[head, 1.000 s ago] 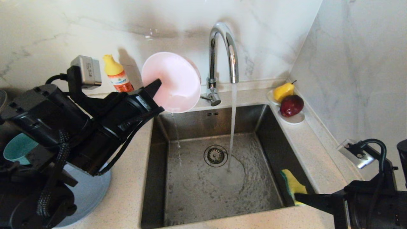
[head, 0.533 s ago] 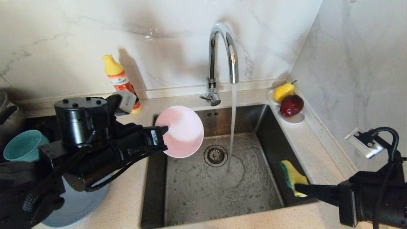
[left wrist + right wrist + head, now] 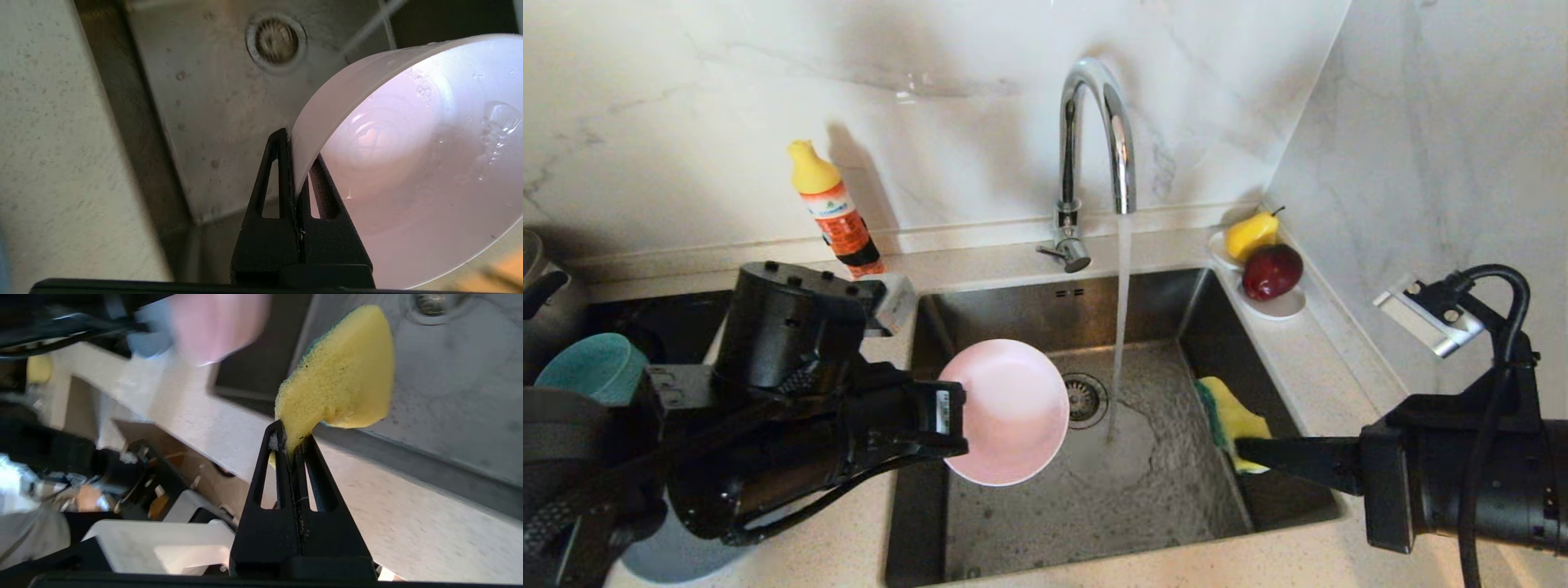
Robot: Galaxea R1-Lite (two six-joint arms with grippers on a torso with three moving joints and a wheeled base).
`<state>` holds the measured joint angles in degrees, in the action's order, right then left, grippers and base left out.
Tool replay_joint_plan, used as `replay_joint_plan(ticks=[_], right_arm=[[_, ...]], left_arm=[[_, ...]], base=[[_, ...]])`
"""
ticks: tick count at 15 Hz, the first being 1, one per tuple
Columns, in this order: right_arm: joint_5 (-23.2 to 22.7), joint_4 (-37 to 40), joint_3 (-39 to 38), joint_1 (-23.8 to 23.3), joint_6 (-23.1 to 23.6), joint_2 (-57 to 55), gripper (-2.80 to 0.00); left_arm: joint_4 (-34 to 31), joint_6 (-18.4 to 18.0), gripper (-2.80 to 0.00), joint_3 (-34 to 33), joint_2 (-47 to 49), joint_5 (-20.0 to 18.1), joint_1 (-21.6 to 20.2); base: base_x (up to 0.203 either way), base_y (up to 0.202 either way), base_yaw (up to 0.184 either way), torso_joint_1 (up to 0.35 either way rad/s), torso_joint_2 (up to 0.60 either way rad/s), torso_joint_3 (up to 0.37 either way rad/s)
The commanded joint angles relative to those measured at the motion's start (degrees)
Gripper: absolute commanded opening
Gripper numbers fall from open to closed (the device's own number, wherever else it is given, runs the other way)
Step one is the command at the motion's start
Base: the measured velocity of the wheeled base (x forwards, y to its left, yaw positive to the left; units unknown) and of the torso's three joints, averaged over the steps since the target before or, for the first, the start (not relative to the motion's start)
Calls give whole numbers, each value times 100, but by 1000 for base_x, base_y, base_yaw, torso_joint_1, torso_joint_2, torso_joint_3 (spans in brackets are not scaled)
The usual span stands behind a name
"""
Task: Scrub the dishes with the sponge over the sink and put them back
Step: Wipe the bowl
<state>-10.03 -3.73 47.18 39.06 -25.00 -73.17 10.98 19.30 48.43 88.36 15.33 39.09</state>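
Note:
Over the left half of the steel sink (image 3: 1013,531) hangs the pale pink bowl (image 3: 1011,411), its inside turned up. My left gripper (image 3: 956,420) is shut on the bowl's rim (image 3: 300,163), one finger inside and one outside. From the right, my right gripper (image 3: 1245,453) holds the yellow and green sponge (image 3: 1232,412) pinched at one corner (image 3: 294,439), over the sink's right side. On the counter at far left stand the teal bowl (image 3: 592,367) and the grey-blue plate (image 3: 658,555), mostly behind my left arm.
Water runs from the chrome tap (image 3: 1094,139) onto the sink floor beside the drain strainer (image 3: 1089,398). An orange detergent bottle (image 3: 833,208) stands at the back wall. At the back right corner a white dish (image 3: 1278,304) carries a pear and an apple.
My left arm has brought the pink bowl down from near the back wall to low over the sink and turned it open side up. My right gripper has carried the sponge left.

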Motion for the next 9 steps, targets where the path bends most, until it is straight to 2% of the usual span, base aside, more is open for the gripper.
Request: replay_joint_plan(ticks=[1,5,9], right_arm=[[-23,-5,125,266,-14,-210,-280],[-45,309,758,736,-26,-533,-280],[-69,408,1156,1072,-40,-1005,-280]], left_arm=[[620,98,-280,65,558,708,378],[1698,118,-280,72,1117,1515,585],[1881,121,-280,64,1149,1613,688]], base=[[0,0,0,0,0,0],[0,0,0,0,0,0],[0,0,0,0,0,0]])
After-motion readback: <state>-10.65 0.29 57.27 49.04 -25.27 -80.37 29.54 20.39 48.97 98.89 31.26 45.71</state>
